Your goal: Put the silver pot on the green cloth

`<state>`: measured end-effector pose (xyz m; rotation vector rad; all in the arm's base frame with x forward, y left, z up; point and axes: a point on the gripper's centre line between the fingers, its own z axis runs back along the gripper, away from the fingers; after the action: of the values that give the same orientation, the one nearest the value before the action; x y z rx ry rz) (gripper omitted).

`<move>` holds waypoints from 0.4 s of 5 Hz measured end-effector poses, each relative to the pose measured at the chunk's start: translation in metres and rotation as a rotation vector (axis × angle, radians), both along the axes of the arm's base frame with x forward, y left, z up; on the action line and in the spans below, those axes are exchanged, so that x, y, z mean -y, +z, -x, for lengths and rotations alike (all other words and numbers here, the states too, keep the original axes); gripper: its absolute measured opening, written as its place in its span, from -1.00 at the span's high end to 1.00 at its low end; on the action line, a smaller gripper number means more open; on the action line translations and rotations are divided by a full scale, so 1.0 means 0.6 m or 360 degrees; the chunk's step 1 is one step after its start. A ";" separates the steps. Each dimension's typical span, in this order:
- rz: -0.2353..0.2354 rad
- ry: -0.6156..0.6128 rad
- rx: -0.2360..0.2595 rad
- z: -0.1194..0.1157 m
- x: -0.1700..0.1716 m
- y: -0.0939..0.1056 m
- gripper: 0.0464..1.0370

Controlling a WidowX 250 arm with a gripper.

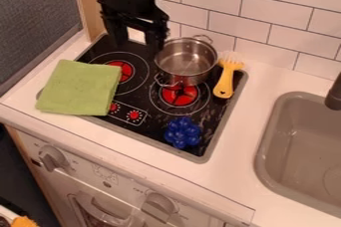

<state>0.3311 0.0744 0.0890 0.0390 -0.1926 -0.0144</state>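
The black two-finger gripper [138, 46], spread wide, should straddle the left rim [157, 60] of the two-handled silver pot [185, 62] squarely before pinching.

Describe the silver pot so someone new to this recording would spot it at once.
Left of the grey sink in the picture is a black stovetop. Toward its back, near the tiled wall, the silver pot sits between the gripper and the yellow utensil. Unlike its neighbours, it is a shiny, round, open-topped vessel with two loop handles.
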 end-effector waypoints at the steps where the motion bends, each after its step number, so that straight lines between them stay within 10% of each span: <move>1: 0.0022 0.0101 -0.0100 -0.029 -0.018 -0.056 -0.93; 2: 0.0049 0.0179 -0.0109 -0.060 -0.029 -0.086 -0.93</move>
<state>0.3669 0.0921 0.0376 0.0183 -0.1216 0.0993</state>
